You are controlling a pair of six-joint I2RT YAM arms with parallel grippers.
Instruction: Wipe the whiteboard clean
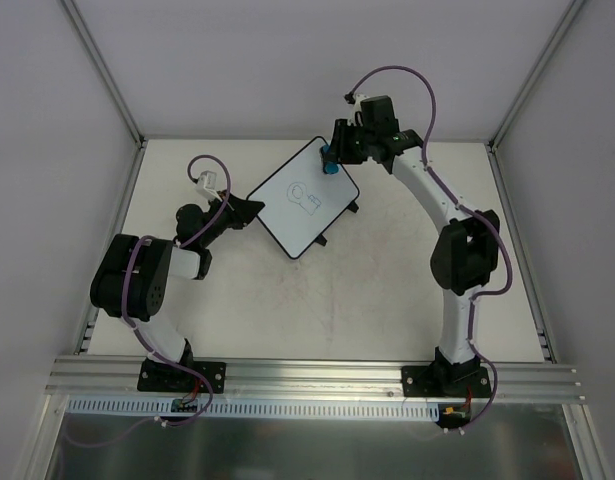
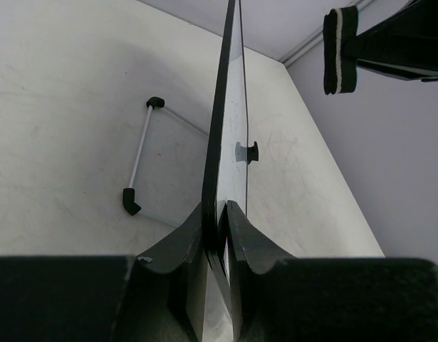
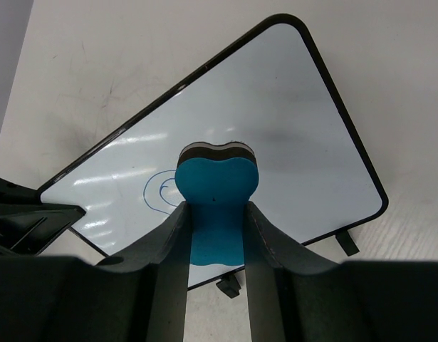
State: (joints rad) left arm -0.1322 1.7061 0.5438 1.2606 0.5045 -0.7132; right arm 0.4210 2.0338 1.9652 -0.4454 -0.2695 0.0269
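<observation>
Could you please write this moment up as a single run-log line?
left gripper: shut on whiteboard edge | right gripper: shut on blue eraser, over far corner | doodles: not yet erased

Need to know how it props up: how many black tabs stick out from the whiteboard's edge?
2. Both are on the near-right edge of the whiteboard: one tab by the right corner, the other by the nearest corner. The left gripper hides another corner.

No legible text or label anywhere; only an unreadable blue pen scrawl (image 3: 158, 191) on the whiteboard (image 3: 275, 128).
</observation>
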